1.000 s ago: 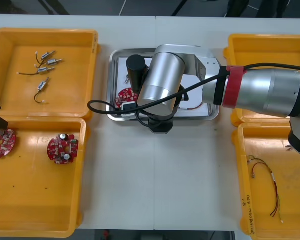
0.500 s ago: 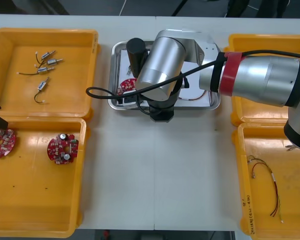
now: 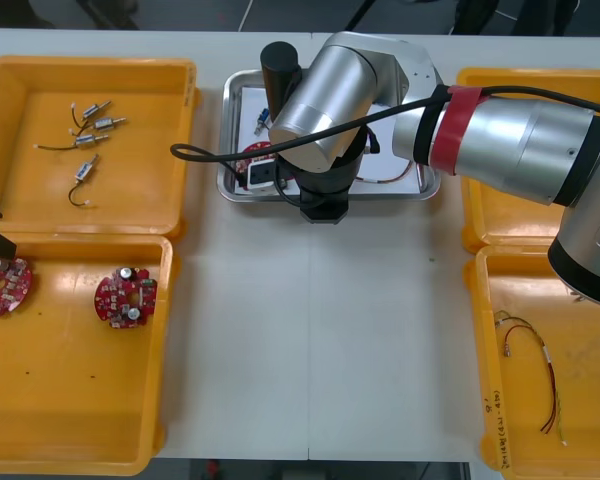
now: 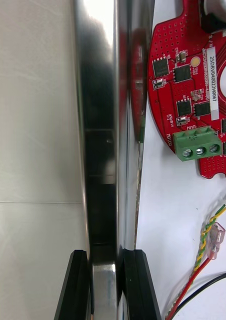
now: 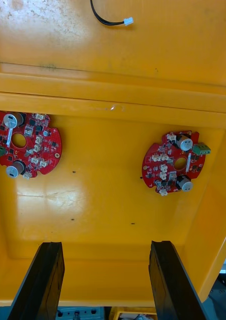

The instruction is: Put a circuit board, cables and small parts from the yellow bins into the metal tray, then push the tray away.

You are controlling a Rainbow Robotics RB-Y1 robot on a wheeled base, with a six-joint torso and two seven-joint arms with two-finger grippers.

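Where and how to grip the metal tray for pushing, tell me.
Grip the metal tray by its near wall, from above, one finger inside and one outside: the wall is thin and upright. The right gripper holds it so.

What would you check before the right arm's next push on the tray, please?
1. Right gripper on the metal tray: fingers clamp its near wall. Ok.
2. Circuit board inside the tray: lying flat on the white floor. Ok.
3. Red and yellow cable inside the tray: beside the board. Ok.
4. Small metal parts in the tray: the arm covers much of it. Cannot tell.
5. Left gripper: open over the near left yellow bin, away from the tray. Ok.
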